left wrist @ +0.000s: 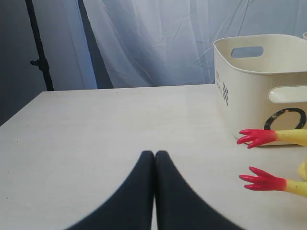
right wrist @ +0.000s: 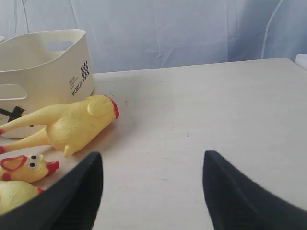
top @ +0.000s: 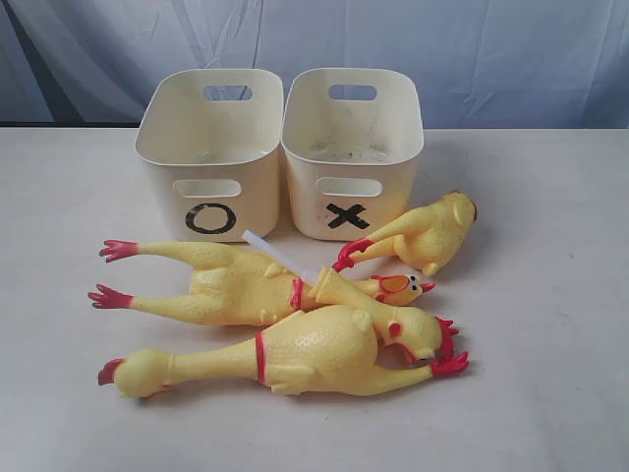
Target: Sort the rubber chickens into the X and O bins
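Two cream bins stand side by side at the back of the table: the O bin (top: 157, 187) on the left and the X bin (top: 307, 197) on the right, both empty as far as I see. Three rubber chickens lie in front of them. A long one (top: 236, 285) stretches its red feet leftward, a big one (top: 305, 356) lies nearest the front, and a short one (top: 429, 234) rests beside the X bin. My left gripper (left wrist: 154, 154) is shut and empty, left of the red feet (left wrist: 256, 137). My right gripper (right wrist: 152, 157) stands open over bare table, beside the short chicken (right wrist: 72, 124).
A white strip (top: 270, 248) lies across the long chicken. A blue-white curtain (top: 491, 49) hangs behind the table. A dark stand pole (left wrist: 38, 48) rises beyond the table's far left edge. Neither arm shows in the exterior view.
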Controlling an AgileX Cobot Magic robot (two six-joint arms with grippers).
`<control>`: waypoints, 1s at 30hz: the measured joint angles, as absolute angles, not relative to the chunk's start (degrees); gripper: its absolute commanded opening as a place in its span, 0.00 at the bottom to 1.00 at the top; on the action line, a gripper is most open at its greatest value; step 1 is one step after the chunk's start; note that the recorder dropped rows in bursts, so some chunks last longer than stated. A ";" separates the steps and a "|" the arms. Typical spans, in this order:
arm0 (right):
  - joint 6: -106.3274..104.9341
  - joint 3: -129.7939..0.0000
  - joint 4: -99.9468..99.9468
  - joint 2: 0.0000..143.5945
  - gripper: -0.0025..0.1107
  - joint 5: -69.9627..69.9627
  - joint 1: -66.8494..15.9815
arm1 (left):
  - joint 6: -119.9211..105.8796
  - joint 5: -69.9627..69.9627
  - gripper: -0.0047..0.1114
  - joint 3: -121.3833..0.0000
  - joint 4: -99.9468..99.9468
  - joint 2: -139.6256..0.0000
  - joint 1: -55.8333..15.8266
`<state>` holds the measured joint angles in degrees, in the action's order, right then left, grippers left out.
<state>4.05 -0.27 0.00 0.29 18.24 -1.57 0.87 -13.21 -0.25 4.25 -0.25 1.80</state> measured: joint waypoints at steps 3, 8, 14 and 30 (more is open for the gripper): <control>4.05 -0.27 0.00 0.29 0.53 18.24 -1.57 | 0.87 -13.21 0.04 -0.25 4.25 -0.25 1.80; 4.05 -0.27 0.00 0.29 0.53 18.24 -1.57 | 0.87 -13.21 0.04 -0.25 4.25 -0.25 1.80; 4.05 -0.27 0.00 0.29 0.53 18.24 -1.57 | 0.87 -13.21 0.04 -0.25 4.25 -0.25 1.80; 4.05 -0.27 3.08 0.29 0.53 9.66 -1.57 | 0.87 -13.21 0.04 -0.25 4.25 -0.25 1.80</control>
